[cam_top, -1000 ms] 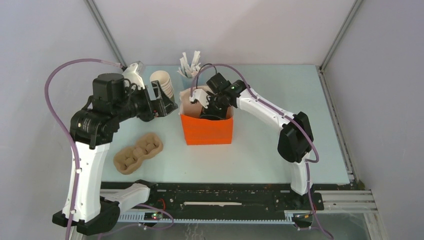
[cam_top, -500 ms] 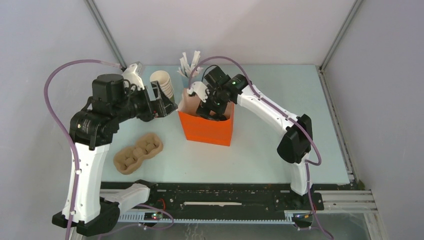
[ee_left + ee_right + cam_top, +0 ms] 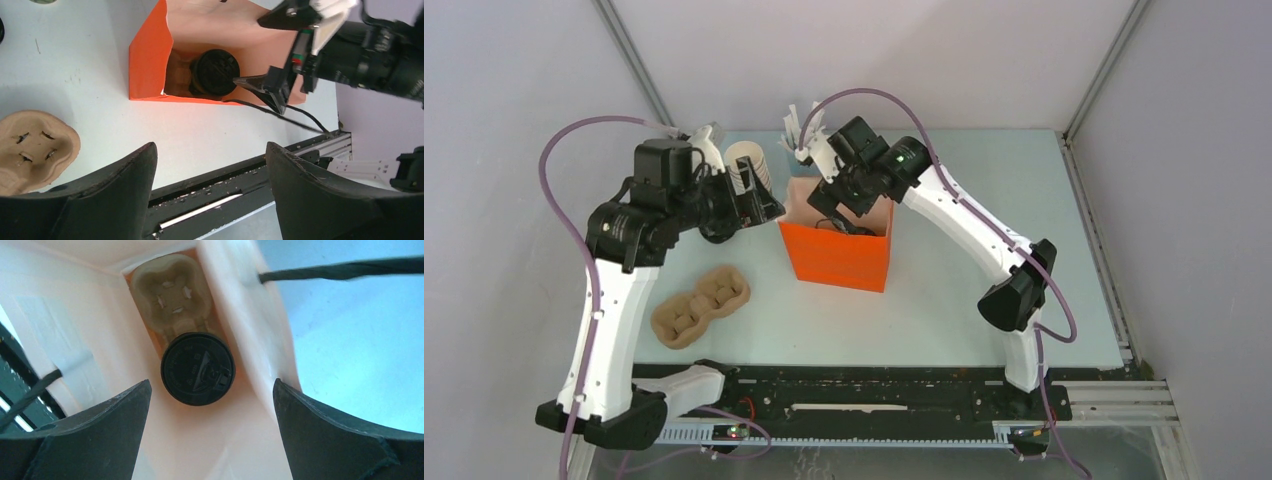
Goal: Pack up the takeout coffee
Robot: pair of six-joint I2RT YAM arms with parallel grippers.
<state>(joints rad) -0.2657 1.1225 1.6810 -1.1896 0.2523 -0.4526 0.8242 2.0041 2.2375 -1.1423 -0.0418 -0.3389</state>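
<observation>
Sitting lid-up inside the orange bag [image 3: 839, 262], the coffee cup [image 3: 197, 368] looks light and easily crushed, best held gently under its lid; the left jaws and right jaws both gape wide, empty.

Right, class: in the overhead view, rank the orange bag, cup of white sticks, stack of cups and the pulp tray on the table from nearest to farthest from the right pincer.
1. orange bag: right under the right pincer.
2. cup of white sticks: behind.
3. stack of cups: to the left.
4. pulp tray: near left of the table, farthest.
</observation>
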